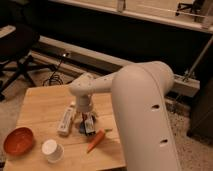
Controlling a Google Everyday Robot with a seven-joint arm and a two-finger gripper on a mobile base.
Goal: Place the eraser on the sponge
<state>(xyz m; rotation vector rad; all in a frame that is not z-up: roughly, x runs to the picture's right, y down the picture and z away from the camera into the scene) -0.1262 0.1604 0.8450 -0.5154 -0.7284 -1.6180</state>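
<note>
My gripper [87,119] points straight down at the middle of the wooden table [40,102], hanging from the white wrist. Directly under it lies the eraser [90,125], a small dark block with a pale patch. A bit of the blue sponge [81,129] shows at the eraser's left side, touching it. The eraser appears to lie over the sponge, though I cannot tell whether it rests on it or is held. Most of the sponge is hidden by the gripper and the eraser.
A whitish tube [66,120] lies just left of the gripper. An orange carrot [96,140] lies to the front right of it. An orange bowl [18,141] and a white cup [52,150] stand near the front left edge. An office chair [15,45] stands at the back left.
</note>
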